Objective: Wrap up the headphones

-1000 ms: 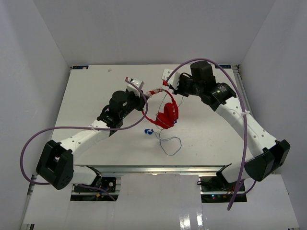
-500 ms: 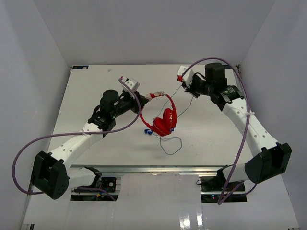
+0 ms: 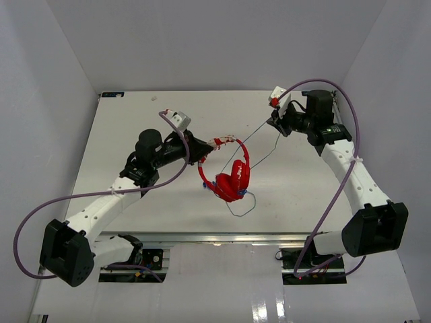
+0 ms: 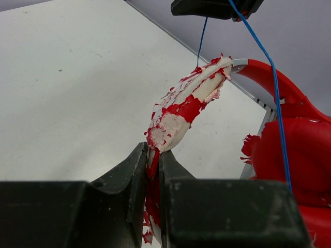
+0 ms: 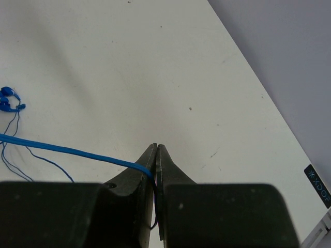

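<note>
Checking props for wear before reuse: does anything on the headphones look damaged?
On the headphones, the headband padding is damaged: its red coating is flaking off in patches, baring white beneath, where the left end effector clamps it. An earcup's edge looks frayed too.

Taut cable (image 5: 77, 153) across the table (image 3: 121, 121) middle

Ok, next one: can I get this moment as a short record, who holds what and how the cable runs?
left gripper: shut on the headband, at its flaking padded end
right gripper: shut on the cable
headphones: red, earcups below the held headband; contact with the table unclear
cable path: straight from headphones to right gripper, then back down to a loose loop on the table
wrap: not done; most of the cable hangs free
</note>
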### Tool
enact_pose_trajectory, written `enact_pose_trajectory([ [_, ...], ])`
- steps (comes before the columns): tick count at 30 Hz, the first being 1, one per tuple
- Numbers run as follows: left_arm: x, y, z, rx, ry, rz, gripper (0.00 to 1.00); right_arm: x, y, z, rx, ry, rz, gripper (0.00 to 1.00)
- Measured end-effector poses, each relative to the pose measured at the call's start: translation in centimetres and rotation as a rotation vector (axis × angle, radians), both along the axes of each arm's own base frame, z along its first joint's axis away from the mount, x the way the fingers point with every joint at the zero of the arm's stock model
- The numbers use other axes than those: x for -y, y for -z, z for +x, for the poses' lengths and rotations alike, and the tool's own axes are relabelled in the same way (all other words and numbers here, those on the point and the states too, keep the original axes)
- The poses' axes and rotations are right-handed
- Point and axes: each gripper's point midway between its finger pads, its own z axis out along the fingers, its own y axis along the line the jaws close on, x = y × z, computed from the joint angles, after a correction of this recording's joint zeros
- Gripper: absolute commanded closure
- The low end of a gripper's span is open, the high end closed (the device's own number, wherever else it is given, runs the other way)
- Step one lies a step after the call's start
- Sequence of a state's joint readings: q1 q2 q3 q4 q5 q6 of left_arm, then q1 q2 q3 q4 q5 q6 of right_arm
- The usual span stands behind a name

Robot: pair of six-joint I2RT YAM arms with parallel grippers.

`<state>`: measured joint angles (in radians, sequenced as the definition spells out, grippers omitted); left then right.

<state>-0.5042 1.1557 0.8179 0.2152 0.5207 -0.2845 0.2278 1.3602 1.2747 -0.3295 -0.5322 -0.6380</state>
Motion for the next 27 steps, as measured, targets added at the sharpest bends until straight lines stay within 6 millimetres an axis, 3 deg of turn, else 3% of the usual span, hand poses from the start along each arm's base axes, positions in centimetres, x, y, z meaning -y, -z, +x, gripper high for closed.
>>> enact_pose_trajectory([
  [7, -0.4, -1.3, 0.3, -0.084, -0.023, -0.101, 1.00, 0.8, 1.1, -0.3, -0.052, -0.013, 0.091, 0.92],
  [12, -0.5, -2.3, 0.6, -0.157, -0.046, -0.168, 1.00, 0.1, 1.6, -1.6, -0.101, -0.073, 0.184, 0.92],
  [21, -0.6, -9.1, 2.3, -0.189, -0.122, -0.319, 1.00, -3.2, 0.8, -4.6, -0.235, -0.250, 0.443, 0.92],
  [27, -0.7, -12.0, 3.7, -0.228, -0.212, -0.417, 1.00, -6.2, 0.0, -5.3, -0.309, -0.362, 0.546, 0.92],
])
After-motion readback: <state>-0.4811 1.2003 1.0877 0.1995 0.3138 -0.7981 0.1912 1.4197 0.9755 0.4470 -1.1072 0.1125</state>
